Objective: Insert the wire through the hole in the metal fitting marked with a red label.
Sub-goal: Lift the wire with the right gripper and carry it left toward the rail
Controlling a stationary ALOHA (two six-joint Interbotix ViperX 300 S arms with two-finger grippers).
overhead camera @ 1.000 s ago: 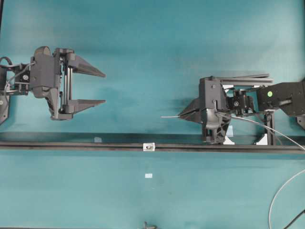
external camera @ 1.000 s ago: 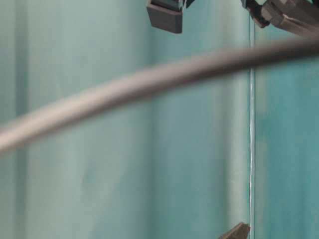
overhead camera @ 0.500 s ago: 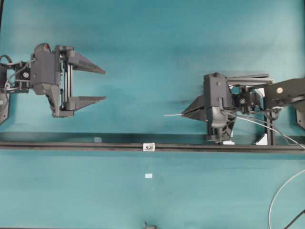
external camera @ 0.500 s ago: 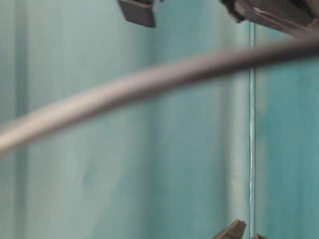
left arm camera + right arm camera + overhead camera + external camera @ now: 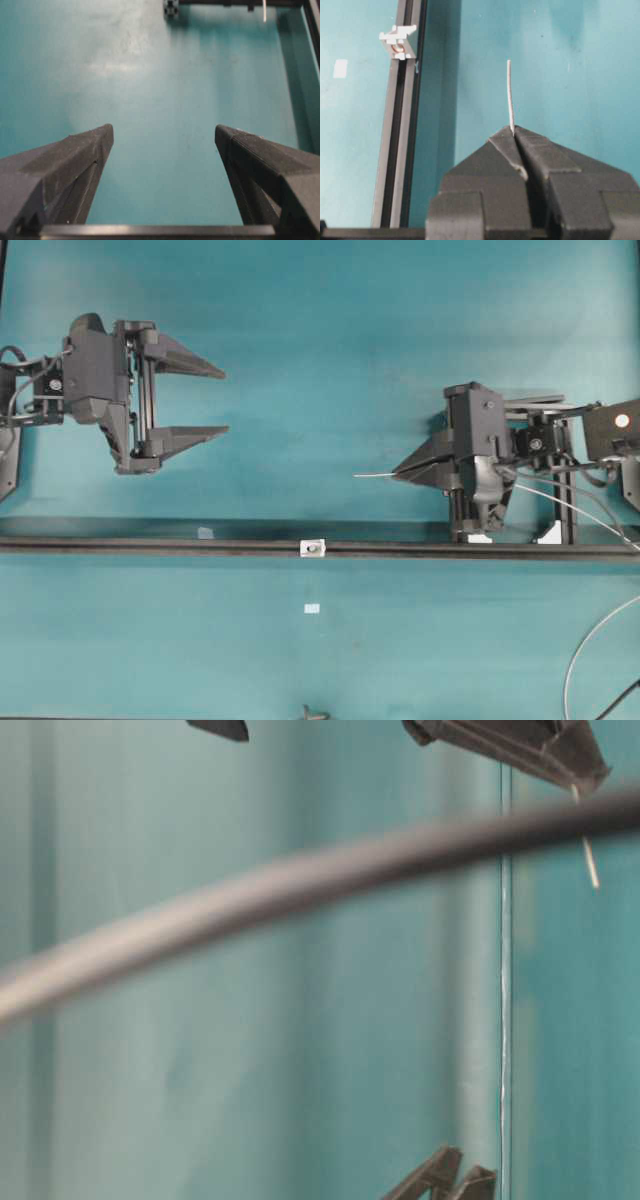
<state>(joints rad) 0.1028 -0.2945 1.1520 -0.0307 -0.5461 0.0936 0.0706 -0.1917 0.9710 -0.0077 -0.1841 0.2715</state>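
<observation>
Red inside metal fitting (image 5: 398, 42) on rail (image 5: 400, 145) seen from right wrist only; right hand (image 5: 514, 131) level, clamped on wire (image 5: 509, 92); left hand (image 5: 222, 400) apart, level above worktop (image 5: 330, 350).

Even, fairly bright light falls from above on the teal table (image 5: 320, 340) in the overhead view, which is sharp throughout. Soft shadows lie beneath each arm and along the dark rail (image 5: 150, 545). At table level, a thick cable (image 5: 300, 885) close to the lens is badly out of focus and smears across the frame; the backdrop behind it is perhaps streaked by reflection. The left wrist view shows a pale glare patch on the table (image 5: 120, 55), with blurred fingers (image 5: 75, 165) in the foreground. The right wrist view is crisp on the wire (image 5: 509, 95), softer at the near edge.
</observation>
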